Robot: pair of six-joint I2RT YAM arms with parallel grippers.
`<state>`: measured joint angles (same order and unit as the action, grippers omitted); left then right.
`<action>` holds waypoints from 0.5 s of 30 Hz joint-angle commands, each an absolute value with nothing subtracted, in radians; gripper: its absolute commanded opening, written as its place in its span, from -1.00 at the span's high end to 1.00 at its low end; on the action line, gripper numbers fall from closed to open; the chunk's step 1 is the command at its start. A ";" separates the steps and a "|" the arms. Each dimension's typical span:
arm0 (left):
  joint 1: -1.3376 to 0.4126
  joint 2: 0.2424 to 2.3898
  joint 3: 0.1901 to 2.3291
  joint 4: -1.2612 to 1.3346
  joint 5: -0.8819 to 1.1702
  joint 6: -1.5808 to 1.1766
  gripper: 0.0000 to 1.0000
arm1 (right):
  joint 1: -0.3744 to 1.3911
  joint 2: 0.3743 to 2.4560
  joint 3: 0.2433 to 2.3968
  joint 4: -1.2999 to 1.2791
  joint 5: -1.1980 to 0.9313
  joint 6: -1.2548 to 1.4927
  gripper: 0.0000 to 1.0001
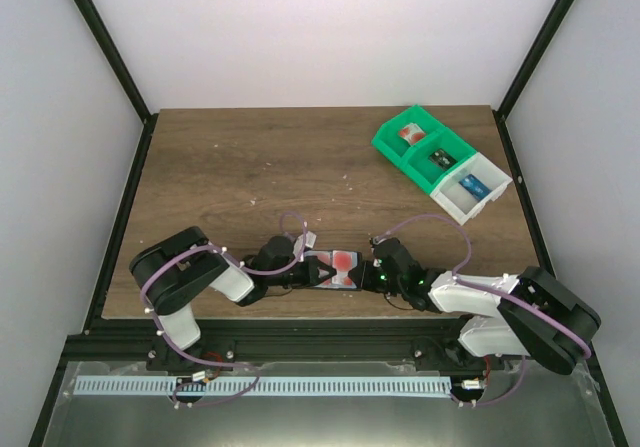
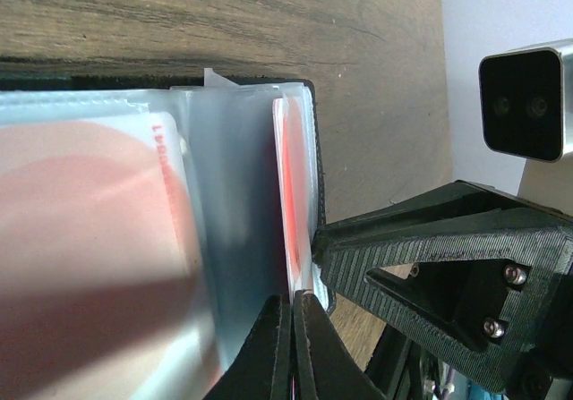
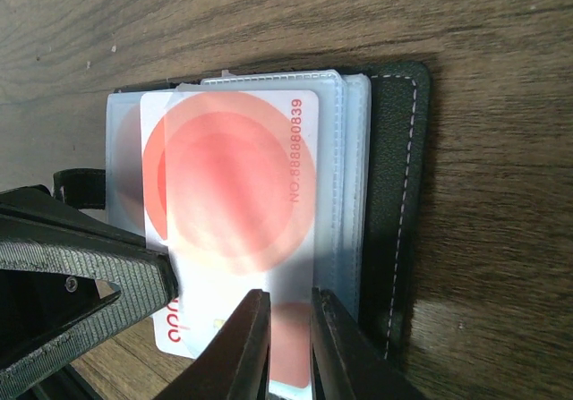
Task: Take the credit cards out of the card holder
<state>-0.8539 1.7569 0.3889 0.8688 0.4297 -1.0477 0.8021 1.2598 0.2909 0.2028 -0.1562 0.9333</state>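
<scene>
Mid-extraction: the card holder [image 1: 335, 269] lies open at the middle of the desk's [image 1: 250, 167] near edge, a credit card [image 3: 233, 185] seemingly partly out. Left gripper [image 2: 292, 337] is closed on a thin edge, and I cannot tell whether the right gripper [image 3: 285, 346] grips anything. The next move probably calls for a straight pull with the holder pinned.

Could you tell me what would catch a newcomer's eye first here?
The pale card with a red circle lies across the open card holder at the table's near edge. The right tool is partly open at that card's end. At the far right sit green and white bins.
</scene>
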 commanded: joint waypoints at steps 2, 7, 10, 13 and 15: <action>-0.857 1.759 0.370 0.878 0.432 -1.036 1.00 | 0.808 1.265 0.273 0.185 -0.139 0.938 0.71; -0.845 1.748 0.353 0.878 0.428 -1.031 1.00 | 0.808 1.261 0.269 0.181 -0.134 0.938 0.71; -0.839 1.739 0.339 0.885 0.433 -1.031 1.00 | 0.808 1.256 0.268 0.178 -0.133 0.940 0.72; -0.835 1.729 0.335 0.875 0.434 -1.025 1.00 | 0.808 1.253 0.268 0.175 -0.130 0.940 0.72; -0.833 1.722 0.330 0.872 0.434 -1.023 1.00 | 0.808 1.255 0.268 0.174 -0.129 0.940 0.73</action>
